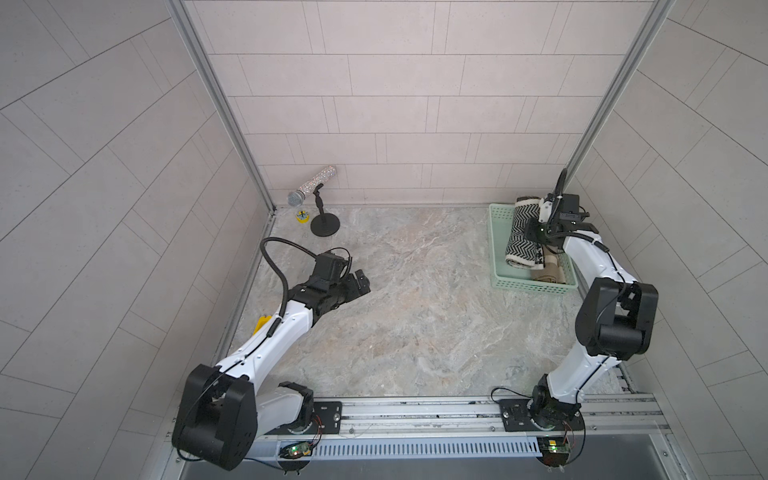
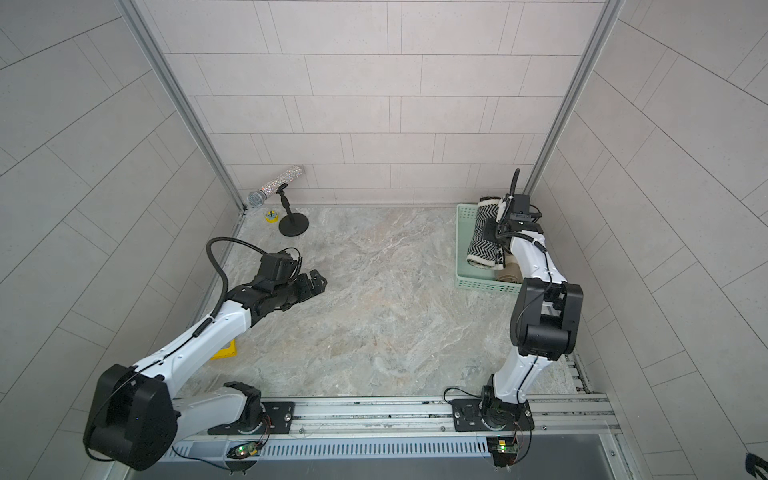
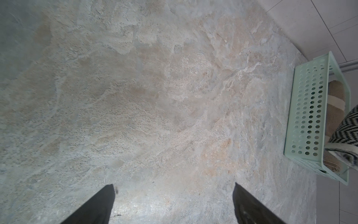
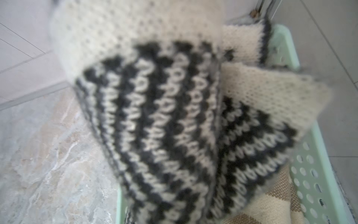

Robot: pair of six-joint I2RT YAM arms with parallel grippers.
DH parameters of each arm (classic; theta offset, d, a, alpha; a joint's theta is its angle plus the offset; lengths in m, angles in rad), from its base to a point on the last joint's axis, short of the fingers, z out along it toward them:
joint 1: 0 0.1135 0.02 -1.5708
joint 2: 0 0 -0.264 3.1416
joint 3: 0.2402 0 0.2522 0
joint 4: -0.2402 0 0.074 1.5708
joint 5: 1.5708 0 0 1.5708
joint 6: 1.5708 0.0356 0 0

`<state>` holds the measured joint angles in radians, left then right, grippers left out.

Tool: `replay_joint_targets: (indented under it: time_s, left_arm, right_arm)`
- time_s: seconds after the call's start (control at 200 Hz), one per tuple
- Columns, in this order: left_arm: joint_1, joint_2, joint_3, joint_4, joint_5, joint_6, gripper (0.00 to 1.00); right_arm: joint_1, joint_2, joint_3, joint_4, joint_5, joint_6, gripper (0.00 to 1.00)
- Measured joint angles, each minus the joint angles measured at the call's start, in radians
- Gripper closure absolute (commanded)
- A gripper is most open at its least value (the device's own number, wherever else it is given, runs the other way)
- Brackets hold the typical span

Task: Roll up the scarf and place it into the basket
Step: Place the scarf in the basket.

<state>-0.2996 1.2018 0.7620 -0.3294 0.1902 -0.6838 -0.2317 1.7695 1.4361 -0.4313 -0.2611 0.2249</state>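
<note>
A grey-and-beige marbled tabletop is shown from above, enclosed by pale tiled walls, with 2 white-and-black robot arms mounted along the lower edge of the frame.

In the upper right of both top views, a shallow rectangular mint-green plastic basket with perforated sides is set in the back corner. A rolled black-and-cream herringbone knitted scarf is laid lengthwise over the basket's left half, its far end reaching past the far rim. Its near end is propped on a tan-and-cream striped fabric roll already lying inside.

The right gripper is pressed into the right side of the scarf at mid-length. Its jaws are narrowed on the knit, and the fingertips are buried in the wool. In the right wrist view the blurred scarf fills most of the picture above the basket wall.

The left gripper is held at centre left, well apart from the basket, jaws spread wide and empty over bare tabletop. The left wrist view shows its 2 dark fingers.

A glittery silver microphone on a black round-based stand is placed in the upper left corner.
</note>
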Motion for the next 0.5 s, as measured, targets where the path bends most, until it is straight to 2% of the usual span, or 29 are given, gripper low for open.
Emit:
replay_joint_targets:
  time_s: [0.145, 0.305, 0.5]
  left_arm:
    - [0.005, 0.008, 0.000, 0.000, 0.003, 0.000, 0.00]
    - [0.008, 0.019, 0.000, 0.000, 0.006, 0.000, 0.00]
    - [0.010, 0.037, 0.000, -0.001, 0.015, 0.000, 0.00]
  right_arm:
    - [0.012, 0.074, 0.000, -0.036, -0.037, 0.003, 1.00]
    - [0.027, 0.137, 0.027, -0.058, -0.149, 0.029, 1.00]
    - [0.029, 0.253, 0.132, -0.101, -0.282, 0.054, 0.99]
